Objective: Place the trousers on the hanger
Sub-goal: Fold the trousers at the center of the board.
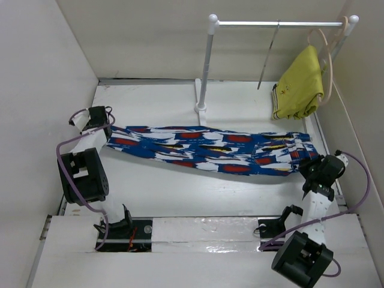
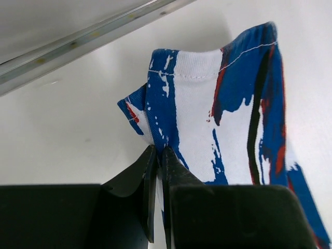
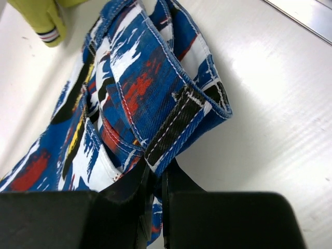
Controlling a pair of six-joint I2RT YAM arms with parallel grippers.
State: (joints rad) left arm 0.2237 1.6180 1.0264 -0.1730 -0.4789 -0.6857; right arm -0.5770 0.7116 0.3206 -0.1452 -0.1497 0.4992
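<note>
Claws first, nearest the bases: left claw [image 2: 158,150] pressed together on a thin fold at the hem corner of the trousers [image 1: 210,149], with only a sliver of cloth between the tips. The right claw [image 3: 155,174] pinches the waistband edge just below a dark belt loop [image 3: 174,122], also a shallow bite. Trousers lie stretched lengthwise across the tabletop [image 1: 180,192], hem at left, waist at right; both ends are slightly off the surface. Farther back, a rail [image 1: 276,24] on a white post [image 1: 207,72]. The hanger [image 1: 268,57] hangs from it edge-on, slim as a rod, well apart from the cloth. Just right of it on the same rail is a yellow garment [image 1: 300,84] on a beige hanger [image 1: 327,54]. Judgement: both ends are gripped, and the carry to the hanger is not yet begun. Risks from here: either shallow pinch may slip once the full weight of cloth hangs from it, hem side likeliest. The sagging middle may drag on the tabletop or snag the post. The hanger swings freely, so a nudge could turn it or knock it off the rail. The yellow garment crowds the right side, so a wide approach could brush it.
</note>
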